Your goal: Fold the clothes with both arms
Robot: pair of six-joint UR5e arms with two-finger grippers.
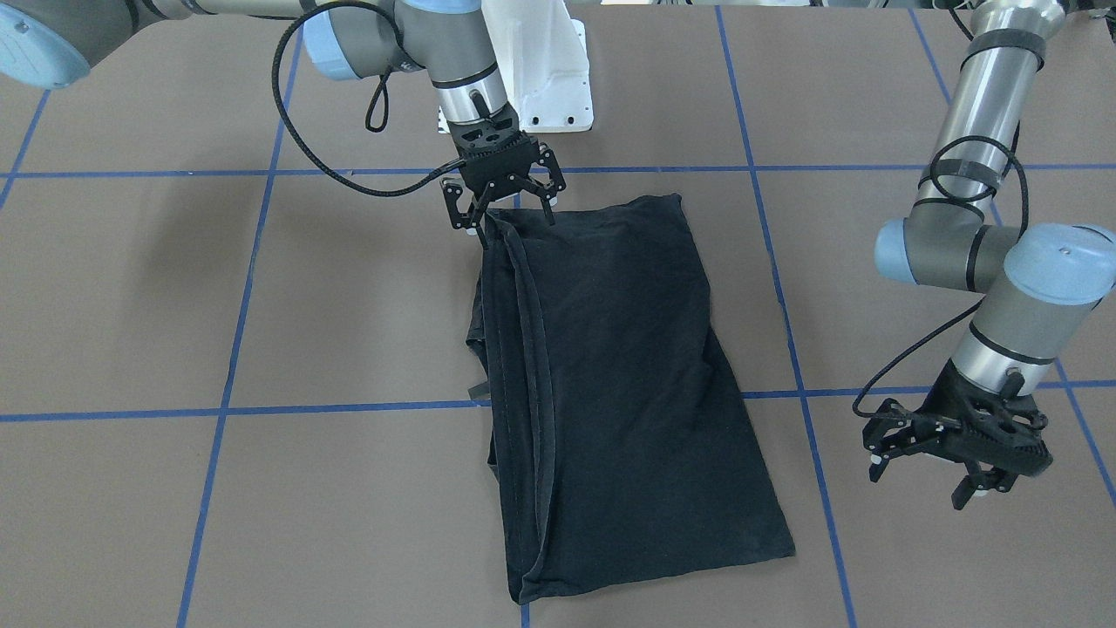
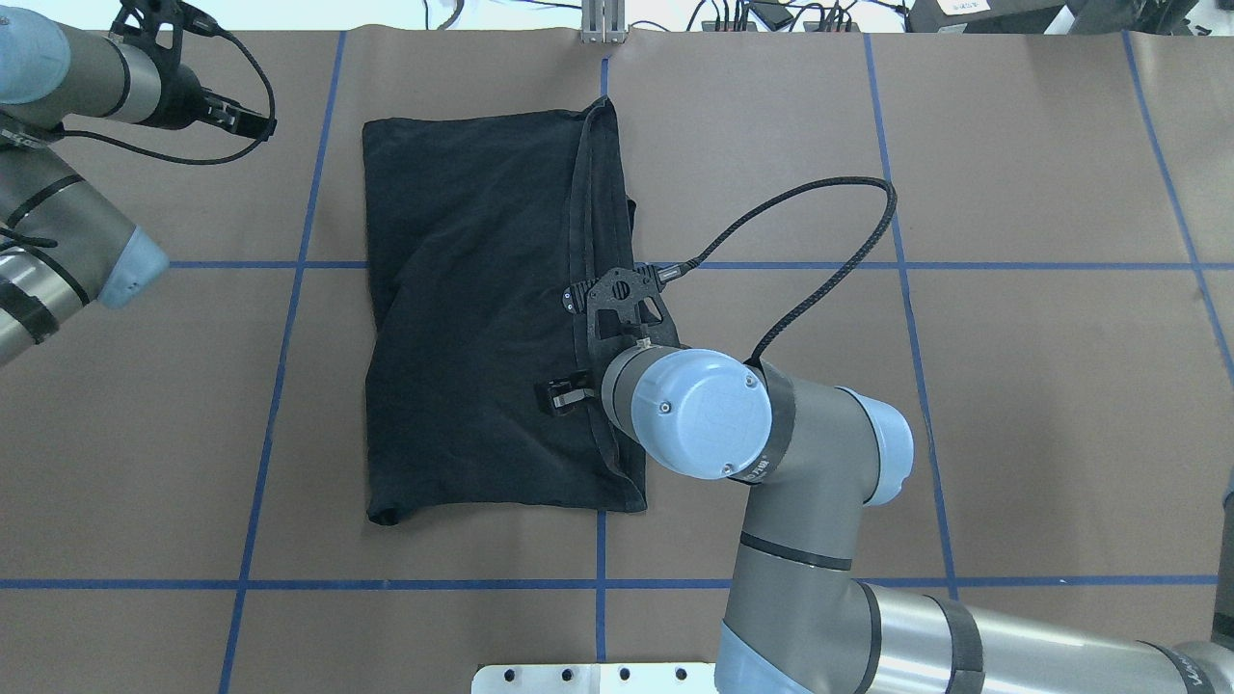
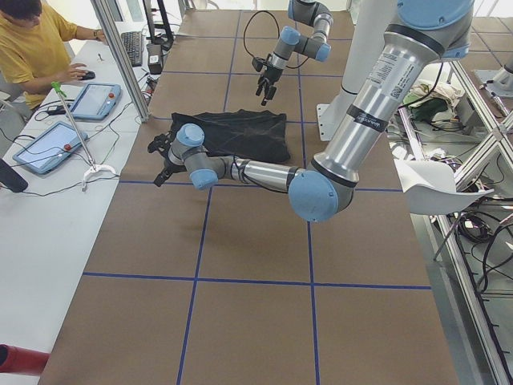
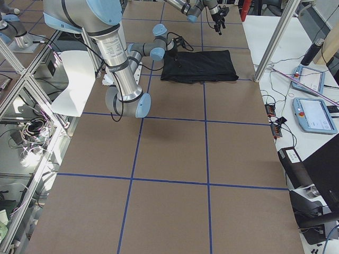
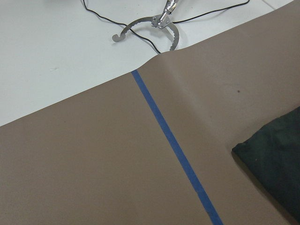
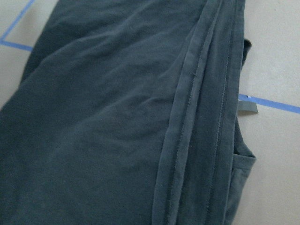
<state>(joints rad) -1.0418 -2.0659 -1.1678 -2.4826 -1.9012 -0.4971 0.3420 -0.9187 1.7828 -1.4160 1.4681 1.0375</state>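
Brown taped table (image 1: 131, 305): black T-shirt (image 1: 628, 375) folded long, hems stacked; left pincer (image 1: 917, 488), right pincer (image 1: 510, 220) apart.

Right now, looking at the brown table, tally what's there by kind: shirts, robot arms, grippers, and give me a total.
Black T-shirt: 1
Robot arms: 2 (left arm, right arm)
Grippers: 2 (left gripper, right gripper)
Total: 5

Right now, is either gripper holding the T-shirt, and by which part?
Nothing is held. The right gripper is open at the layered edge of the T-shirt, at the robot's end; the left gripper is open beside it, off the cloth.
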